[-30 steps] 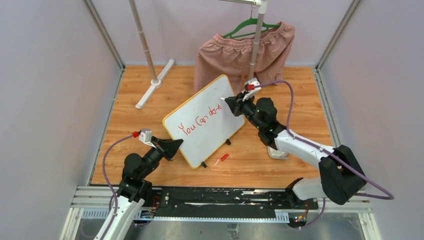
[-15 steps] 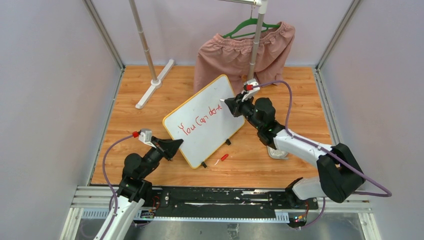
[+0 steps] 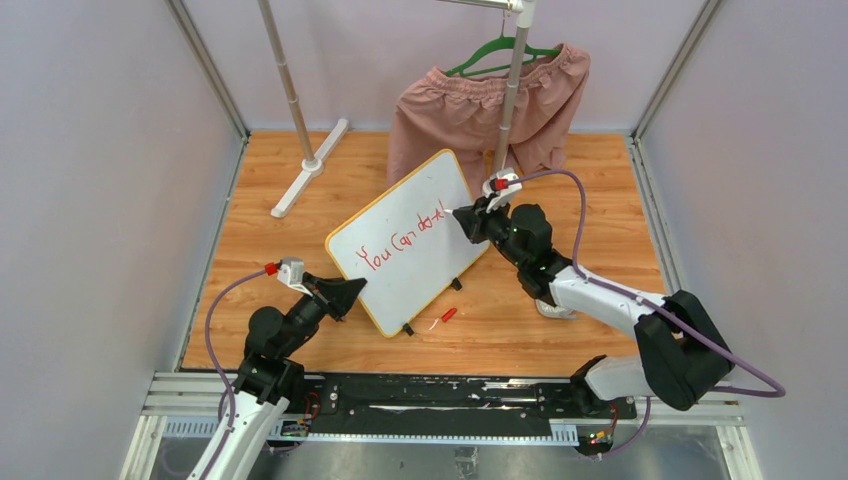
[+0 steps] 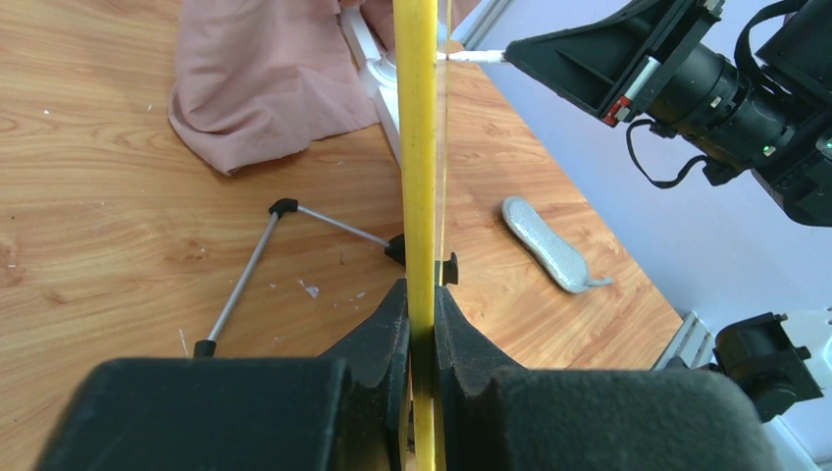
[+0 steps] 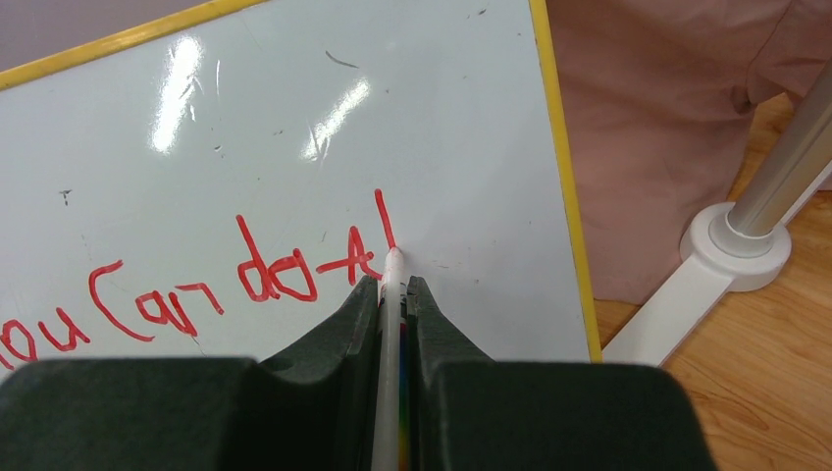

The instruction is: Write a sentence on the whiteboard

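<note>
On a wooden tabletop (image 3: 250, 240) walled by pale panels, the whiteboard (image 3: 420, 200) is standing tilted near the centre, in front of pink shorts (image 3: 470, 100) hanging from a rack. The left arm is reaching low from the near edge, its gripper (image 3: 350, 292) pinching the board's yellow frame on the near-left side. The right arm is stretching forward and inward, its gripper (image 3: 468, 220) clamping a marker (image 5: 392, 285) whose tip is touching the board at the end of the red sentence (image 3: 402, 243), which is reading roughly "You Can do t".
</note>
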Available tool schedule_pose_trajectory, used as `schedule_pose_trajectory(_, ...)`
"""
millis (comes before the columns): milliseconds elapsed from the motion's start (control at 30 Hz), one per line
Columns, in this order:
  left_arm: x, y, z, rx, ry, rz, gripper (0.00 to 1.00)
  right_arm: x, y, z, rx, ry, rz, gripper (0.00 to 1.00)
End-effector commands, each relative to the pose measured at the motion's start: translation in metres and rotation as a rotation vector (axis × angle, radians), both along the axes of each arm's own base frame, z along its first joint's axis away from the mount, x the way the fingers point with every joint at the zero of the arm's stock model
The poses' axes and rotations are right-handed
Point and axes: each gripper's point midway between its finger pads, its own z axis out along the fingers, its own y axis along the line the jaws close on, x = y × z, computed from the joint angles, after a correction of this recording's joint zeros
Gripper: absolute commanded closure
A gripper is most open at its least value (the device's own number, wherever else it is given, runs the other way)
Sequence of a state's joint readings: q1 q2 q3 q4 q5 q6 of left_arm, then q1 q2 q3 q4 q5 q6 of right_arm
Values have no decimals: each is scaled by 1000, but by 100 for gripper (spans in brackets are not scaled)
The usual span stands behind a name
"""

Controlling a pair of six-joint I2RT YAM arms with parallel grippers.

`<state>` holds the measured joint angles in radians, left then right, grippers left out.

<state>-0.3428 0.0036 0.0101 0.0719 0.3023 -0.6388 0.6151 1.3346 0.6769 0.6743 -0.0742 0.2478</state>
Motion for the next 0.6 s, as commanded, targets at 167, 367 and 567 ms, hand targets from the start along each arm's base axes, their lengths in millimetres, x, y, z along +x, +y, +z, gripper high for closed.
schedule_pose_trajectory(167, -4, -3, -43, 74, 60, -27, 100, -9, -8, -13, -5, 27, -11, 100)
schedule_pose_trajectory(367, -4, -3, -44, 75, 62, -27, 100, -6, -6, 0, 4, 1, -14, 100)
schedule_pose_trajectory(567, -4, -3, -43, 74, 60, -27, 100, 0, -2, 18, 5, -31, -10, 100)
